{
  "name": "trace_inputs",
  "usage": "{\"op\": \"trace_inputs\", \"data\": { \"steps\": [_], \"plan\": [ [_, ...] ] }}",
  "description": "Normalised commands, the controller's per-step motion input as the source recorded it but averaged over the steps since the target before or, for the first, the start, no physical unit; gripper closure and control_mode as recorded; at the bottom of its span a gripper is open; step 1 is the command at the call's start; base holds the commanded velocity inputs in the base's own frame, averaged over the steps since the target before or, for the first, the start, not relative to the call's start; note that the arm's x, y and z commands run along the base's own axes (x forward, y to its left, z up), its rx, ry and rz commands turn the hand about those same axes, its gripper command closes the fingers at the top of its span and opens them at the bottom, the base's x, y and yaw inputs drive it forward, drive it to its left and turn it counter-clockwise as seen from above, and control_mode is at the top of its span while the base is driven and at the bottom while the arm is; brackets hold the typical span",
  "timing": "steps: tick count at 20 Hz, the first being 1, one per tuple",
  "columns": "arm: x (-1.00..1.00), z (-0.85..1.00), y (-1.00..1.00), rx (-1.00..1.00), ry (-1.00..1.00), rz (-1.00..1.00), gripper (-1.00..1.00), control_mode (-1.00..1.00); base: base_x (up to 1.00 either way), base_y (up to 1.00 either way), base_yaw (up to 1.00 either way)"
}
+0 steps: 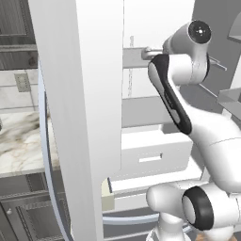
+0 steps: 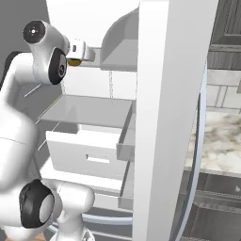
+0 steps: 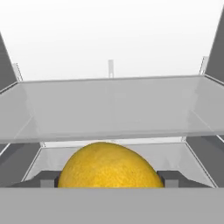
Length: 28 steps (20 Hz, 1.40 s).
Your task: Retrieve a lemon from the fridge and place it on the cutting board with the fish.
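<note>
Lemon (image 3: 110, 165) between my fingertips (image 3: 49, 179), its underside cut off; whether my gripper (image 2: 75, 60) pinches it, I cannot tell; fridge (image 3: 113, 105) shelf beyond.

- My white jointed arm with dark joints (image 1: 207, 136) rises from the lower right of the left base view, bends at a dark-capped elbow low down, then climbs up and forward.
- In the right base view that same arm comes up from the lower left, its round dark-capped wrist joint high in the frame.
- My two-finger gripper (image 2: 77, 54) reaches out level from the wrist, high up.
- In the hand view my two small dark fingertips (image 3: 48, 179) stand wide apart, one on each side of a round yellow fruit that sits between them.
- I cannot tell whether my pads touch it.
</note>
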Motion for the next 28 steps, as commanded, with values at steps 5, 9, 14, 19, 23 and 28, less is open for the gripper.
{"op": "trace_inputs", "data": {
  "steps": [5, 9, 14, 19, 23, 28],
  "plan": [
    [-1.00, -0.12, 0.00, 0.00, 0.04, -0.02, 1.00, -1.00, 0.00, 0.00, 0.00],
    [-1.00, -0.33, 0.00, 0.00, 0.00, -0.02, 1.00, -1.00, 0.00, 0.00, 0.00],
    [-1.00, -0.45, 0.00, 0.00, 0.00, 0.00, 1.00, -1.00, 0.00, 0.00, 0.00],
    [-1.00, -0.39, 0.00, 0.00, 0.00, 0.00, 1.00, -1.00, 0.00, 0.00, 0.00],
    [-0.94, -0.29, -0.06, 0.00, 0.00, 0.00, 1.00, -1.00, 0.00, 0.00, 0.00],
    [-0.49, -0.20, -0.07, 0.00, 0.00, 0.04, 1.00, -1.00, 0.00, 0.00, 0.00]
  ]
}}
